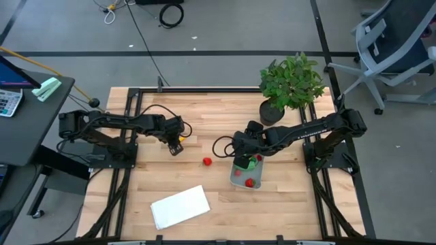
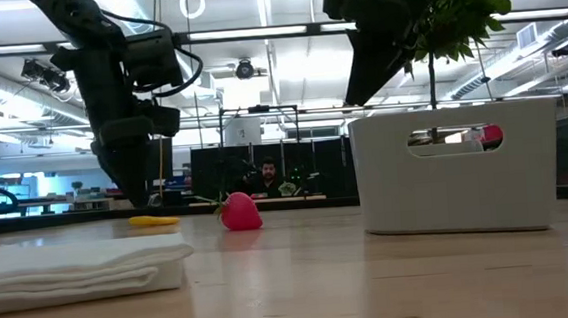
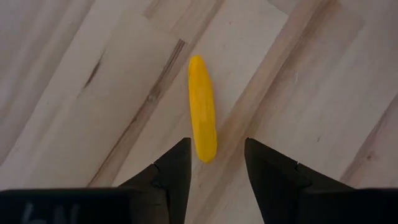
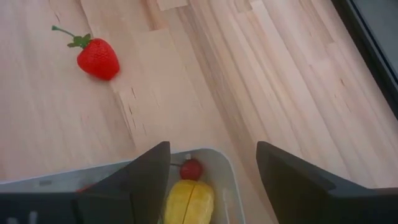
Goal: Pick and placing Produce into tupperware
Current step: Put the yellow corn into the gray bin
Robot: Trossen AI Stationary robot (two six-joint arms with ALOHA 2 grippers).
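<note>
The left gripper (image 3: 216, 163) hangs open over a yellow piece (image 3: 202, 116) lying on the table (image 1: 204, 116), its near end between the fingers. Best to centre on it, then drop and close. The right gripper (image 4: 212, 165) waits open above the tupperware (image 1: 246, 175), apparently empty; a strawberry (image 1: 207, 161) lies between.

tupperware (image 4: 124, 168): cut off at frame edge | contents partly behind right gripper (image 4: 211, 177) fingers | distant person (image 2: 268, 172): blurred
</note>
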